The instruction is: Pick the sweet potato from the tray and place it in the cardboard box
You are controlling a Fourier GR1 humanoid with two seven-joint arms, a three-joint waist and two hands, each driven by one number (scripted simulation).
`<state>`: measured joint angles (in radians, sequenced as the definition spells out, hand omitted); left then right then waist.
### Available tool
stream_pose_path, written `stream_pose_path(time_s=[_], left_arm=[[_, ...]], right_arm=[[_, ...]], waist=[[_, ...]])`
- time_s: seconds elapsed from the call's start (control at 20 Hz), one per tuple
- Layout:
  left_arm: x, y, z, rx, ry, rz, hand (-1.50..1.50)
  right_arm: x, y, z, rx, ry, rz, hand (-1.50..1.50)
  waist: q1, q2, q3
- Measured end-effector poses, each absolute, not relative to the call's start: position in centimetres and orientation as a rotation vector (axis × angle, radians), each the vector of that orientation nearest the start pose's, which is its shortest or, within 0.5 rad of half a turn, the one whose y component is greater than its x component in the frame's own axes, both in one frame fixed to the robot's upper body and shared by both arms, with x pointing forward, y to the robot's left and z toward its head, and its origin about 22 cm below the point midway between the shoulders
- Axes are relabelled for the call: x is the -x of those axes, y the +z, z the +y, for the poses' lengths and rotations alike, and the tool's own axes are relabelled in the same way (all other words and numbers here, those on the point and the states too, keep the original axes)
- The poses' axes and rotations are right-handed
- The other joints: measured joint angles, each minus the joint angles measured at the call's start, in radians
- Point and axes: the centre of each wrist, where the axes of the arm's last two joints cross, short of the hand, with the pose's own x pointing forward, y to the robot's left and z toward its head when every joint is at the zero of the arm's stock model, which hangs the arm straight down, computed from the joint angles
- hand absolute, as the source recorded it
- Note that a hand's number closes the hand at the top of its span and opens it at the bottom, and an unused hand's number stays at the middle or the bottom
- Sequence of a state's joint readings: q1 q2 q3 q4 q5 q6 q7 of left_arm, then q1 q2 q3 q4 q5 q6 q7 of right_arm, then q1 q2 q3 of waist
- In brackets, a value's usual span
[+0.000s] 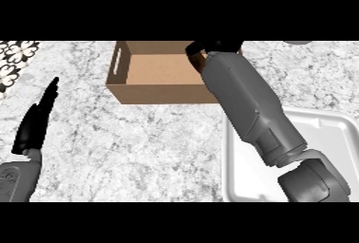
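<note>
Head view. The right hand [214, 46] is over the right wall of the cardboard box [161, 92], fingers curled. A reddish-brown sliver just under them reads as the sweet potato [199, 61], so the hand is judged clenched round it above the box's inside edge. No sweet potato shows on the bare part of the tray [322, 128].

Left hand [36, 121]: fingers straight, holding nothing, resting at the left edge.

Handling, judged: stiff, fairly heavy, rough-skinned, not fragile. Best held across its thick middle, since the tapered ends would slip out.

Hidden: the hand and right forearm [245, 99] cover nearly all of the sweet potato, so its length and tilt are unreadable. The forearm also covers part of the tray, and the box's far right corner is masked.
</note>
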<state>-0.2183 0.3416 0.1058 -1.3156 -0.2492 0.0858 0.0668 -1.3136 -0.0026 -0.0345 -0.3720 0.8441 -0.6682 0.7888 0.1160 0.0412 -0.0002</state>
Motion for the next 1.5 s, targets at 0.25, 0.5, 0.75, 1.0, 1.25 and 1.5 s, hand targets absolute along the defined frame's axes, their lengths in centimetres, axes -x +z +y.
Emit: stream_pose_path(time_s=[0.25,0.5,0.75,1.0,1.25,1.5], left_arm=[[-29.2,2.5,32.8,-0.585,-0.287,-1.437,0.0],[-28.9,2.6,33.5,-0.599,-0.273,-1.428,0.0],[-28.3,2.0,34.0,-0.606,-0.254,-1.399,0.0],[-27.1,1.6,35.7,-0.631,-0.228,-1.371,0.0],[-25.9,0.7,36.2,-0.66,-0.197,-1.345,0.0],[-24.8,0.7,37.3,-0.683,-0.176,-1.327,0.0]], right_arm=[[-45.5,15.7,-5.3,1.054,0.109,-1.385,-1.5],[-45.6,15.8,-5.8,1.049,-0.042,-1.505,-1.5],[-45.4,16.0,-6.2,1.002,-0.155,-1.58,-1.5],[-44.8,15.3,-7.0,0.959,-0.226,-1.596,-1.5],[-43.3,13.5,-8.5,0.953,-0.249,-1.586,-1.5],[-40.2,11.1,-11.0,0.951,-0.247,-1.577,-1.5]], waist=[[-0.005,-0.003,0.0],[-0.025,-0.011,0.0],[-0.051,-0.023,0.0],[-0.092,-0.04,0.0],[-0.136,-0.055,0.0],[-0.165,-0.064,0.0]])
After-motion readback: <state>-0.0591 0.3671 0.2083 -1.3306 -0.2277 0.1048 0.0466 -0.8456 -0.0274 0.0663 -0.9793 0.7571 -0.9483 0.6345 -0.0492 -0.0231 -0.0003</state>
